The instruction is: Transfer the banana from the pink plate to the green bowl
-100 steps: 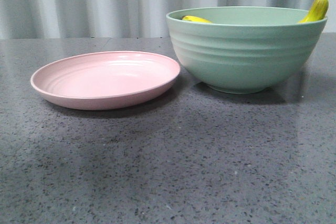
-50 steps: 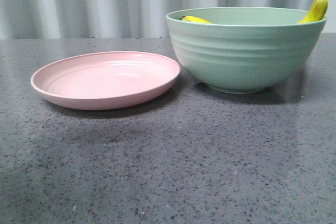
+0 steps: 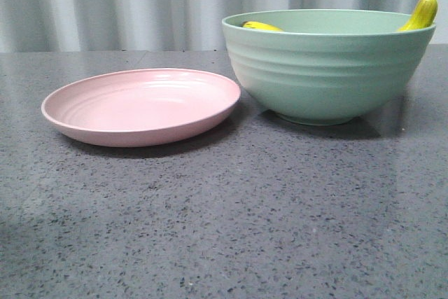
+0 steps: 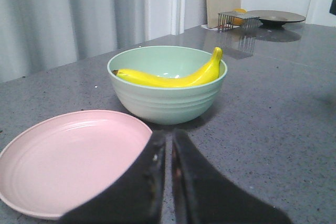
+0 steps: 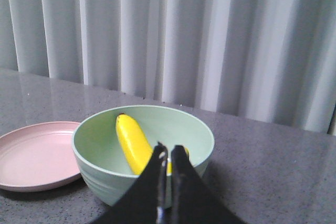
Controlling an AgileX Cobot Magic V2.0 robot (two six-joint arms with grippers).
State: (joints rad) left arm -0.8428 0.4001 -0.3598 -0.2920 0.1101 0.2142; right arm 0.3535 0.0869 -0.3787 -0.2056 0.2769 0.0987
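Note:
The banana (image 4: 173, 78) lies inside the green bowl (image 3: 325, 75); in the front view only its two ends (image 3: 422, 13) show above the rim. The pink plate (image 3: 140, 106) sits empty to the left of the bowl, nearly touching it. Neither gripper shows in the front view. In the left wrist view my left gripper (image 4: 168, 142) is shut and empty, back from the plate (image 4: 68, 156) and bowl (image 4: 167, 98). In the right wrist view my right gripper (image 5: 169, 151) is shut and empty, in front of the bowl (image 5: 105, 166) and banana (image 5: 131, 145).
Grey speckled tabletop (image 3: 245, 229) with a pale curtain behind. In the left wrist view a wire rack (image 4: 236, 20) and a dark plate (image 4: 275, 18) stand far off on the table.
The faint shadow on the tabletop in front of the plate has faded. Plate, bowl and banana have not moved.

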